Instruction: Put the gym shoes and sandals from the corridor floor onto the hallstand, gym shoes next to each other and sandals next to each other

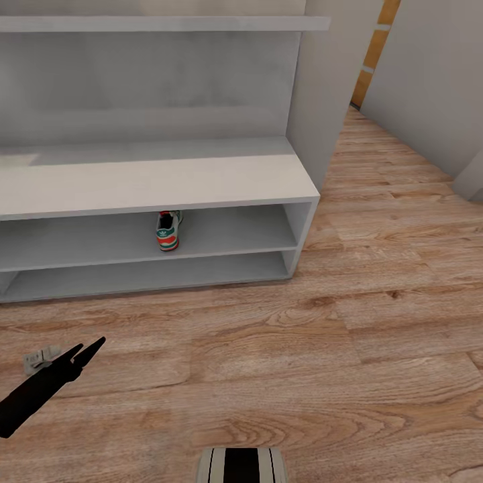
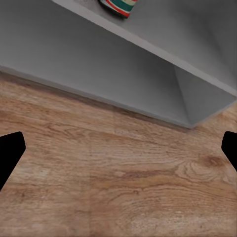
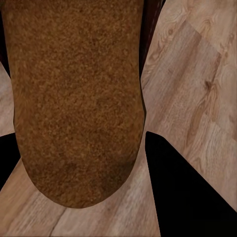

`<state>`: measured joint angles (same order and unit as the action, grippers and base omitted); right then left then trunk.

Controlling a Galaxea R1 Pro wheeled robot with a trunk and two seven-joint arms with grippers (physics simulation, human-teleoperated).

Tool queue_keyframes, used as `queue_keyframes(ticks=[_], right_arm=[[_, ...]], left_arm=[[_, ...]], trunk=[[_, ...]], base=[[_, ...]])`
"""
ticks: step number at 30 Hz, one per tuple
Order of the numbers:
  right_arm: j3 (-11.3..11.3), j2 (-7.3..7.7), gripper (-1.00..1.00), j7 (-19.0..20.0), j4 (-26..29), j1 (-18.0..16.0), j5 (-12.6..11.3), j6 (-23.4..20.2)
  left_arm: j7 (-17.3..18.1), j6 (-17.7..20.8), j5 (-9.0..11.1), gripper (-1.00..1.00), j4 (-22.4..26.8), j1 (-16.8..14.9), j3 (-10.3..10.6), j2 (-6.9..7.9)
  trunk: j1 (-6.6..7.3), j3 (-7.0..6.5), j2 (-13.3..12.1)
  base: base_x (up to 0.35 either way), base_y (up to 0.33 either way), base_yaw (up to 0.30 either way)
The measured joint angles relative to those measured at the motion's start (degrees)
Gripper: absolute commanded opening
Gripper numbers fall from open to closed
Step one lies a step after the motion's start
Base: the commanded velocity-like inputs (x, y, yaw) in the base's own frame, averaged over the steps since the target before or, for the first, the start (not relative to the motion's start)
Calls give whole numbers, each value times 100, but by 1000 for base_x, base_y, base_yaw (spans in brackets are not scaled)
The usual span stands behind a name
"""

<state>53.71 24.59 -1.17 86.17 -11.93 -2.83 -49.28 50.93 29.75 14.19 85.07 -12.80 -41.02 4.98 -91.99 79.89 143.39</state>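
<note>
So there's one cream-white lace-up sneaker with green stripes and a red-orange heel patch [image 1: 168, 230] sitting on the upper open shelf of the low wide white shoe rack [image 1: 154, 178], heel end facing out, roughly mid-width and a bit toward the rack's right end. The left wrist view catches just the striped heel of it [image 2: 118, 6] on the shelf edge, with the lower compartment underneath and the rack's right end wall. The flat top of the rack is bare white, and above it a thin white wall shelf [image 1: 161, 24] runs along the wall. In the right wrist view a brown rounded sole-shaped thing with a grainy texture [image 3: 76, 98] sits right between the two dark fingers of the right end effector [image 3: 81, 163]; it looks like the underside of a sandal and the end effector seems clamped on it, but that close up I can't be totally sure. The left end effector [image 1: 86, 350] hangs low over the light brown wood-grain plank floor [image 1: 376, 322] in front of the rack, holding nothing, and in its own wrist view its fingers [image 2: 11, 150] stand wide apart. Floor runs off to the right past a white wall panel [image 1: 322, 94].
</note>
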Motion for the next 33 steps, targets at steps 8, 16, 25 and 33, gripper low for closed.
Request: queue_keyframes(ticks=[8, 16, 25, 33], right_arm=[[-4, -7, -100, -4, 0, 1, 5, 31], [-4, -7, -100, -4, 0, 0, 5, 32], [-4, -7, -100, -4, 0, 1, 6, 32], [-6, -4, -100, -3, -3, 0, -1, 36]], left_arm=[[2, 1, 21, 100, 2, 0, 3, -5], [15, 1, 45, 100, 9, 0, 3, -6], [19, 2, 51, 100, 10, 0, 6, -6], [19, 1, 58, 100, 14, 0, 11, -9]], trunk=[[0, 0, 0], [0, 0, 0], [0, 0, 0], [0, 0, 0]], base=[[0, 0, 0], [0, 0, 0], [0, 0, 0], [0, 93, 0]])
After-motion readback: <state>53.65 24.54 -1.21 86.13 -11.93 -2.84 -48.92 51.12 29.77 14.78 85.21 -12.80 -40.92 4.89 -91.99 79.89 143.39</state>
